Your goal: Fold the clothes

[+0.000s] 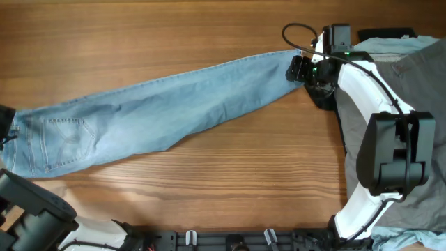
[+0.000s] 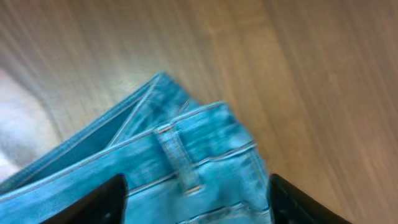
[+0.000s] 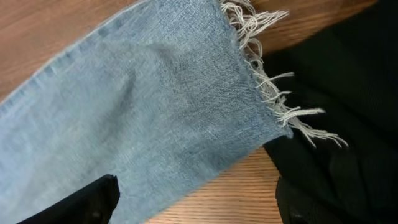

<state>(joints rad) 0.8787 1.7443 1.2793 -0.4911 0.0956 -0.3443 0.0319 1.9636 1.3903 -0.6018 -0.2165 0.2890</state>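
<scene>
The light blue jeans [image 1: 160, 111] lie stretched flat across the wooden table, waist at the far left, leg reaching up to the right. My left gripper [image 2: 196, 202] is open over the waistband and a belt loop [image 2: 180, 165]; in the overhead view it is barely visible at the left edge [image 1: 4, 125]. My right gripper [image 1: 300, 68] is open over the frayed hem [image 3: 261, 81] of the leg [image 3: 155, 106], with its fingers [image 3: 196, 202] on either side and nothing held.
A small black garment [image 3: 336, 112] lies right beside the frayed hem. Grey trousers [image 1: 418, 84] and other pale cloth [image 1: 390, 43] are piled at the right edge under the right arm. Bare wood [image 1: 230, 174] lies in front of the jeans.
</scene>
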